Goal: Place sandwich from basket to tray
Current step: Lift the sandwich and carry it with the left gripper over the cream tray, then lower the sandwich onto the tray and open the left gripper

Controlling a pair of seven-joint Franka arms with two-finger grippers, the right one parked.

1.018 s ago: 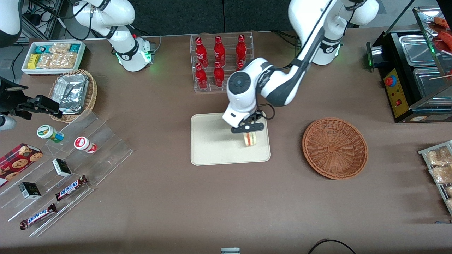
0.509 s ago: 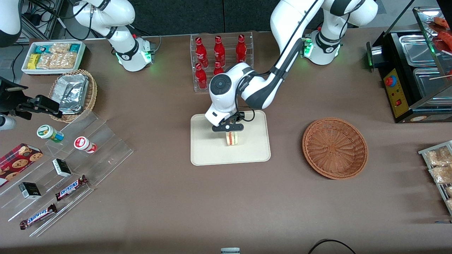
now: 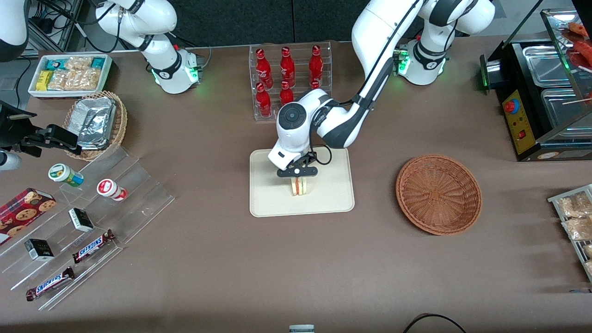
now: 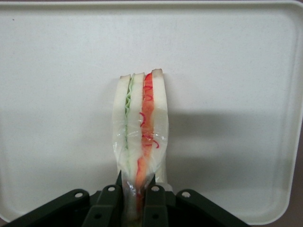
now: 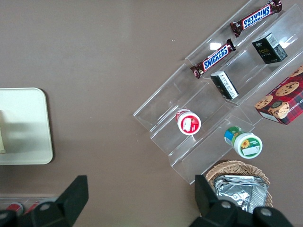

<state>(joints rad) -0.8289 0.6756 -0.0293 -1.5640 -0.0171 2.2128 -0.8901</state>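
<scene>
On the brown table, the gripper [image 3: 298, 176] hung over the tray's [image 3: 268, 203] middle, fingers clamped on the sandwich [image 4: 140, 137], whose long axis pointed straight down at it; the basket [image 3: 438, 193] lay empty.

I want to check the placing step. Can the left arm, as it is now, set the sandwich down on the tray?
Probably yes. The left gripper is shut on the sandwich directly above bare tray surface, and nothing lies under it.
</scene>
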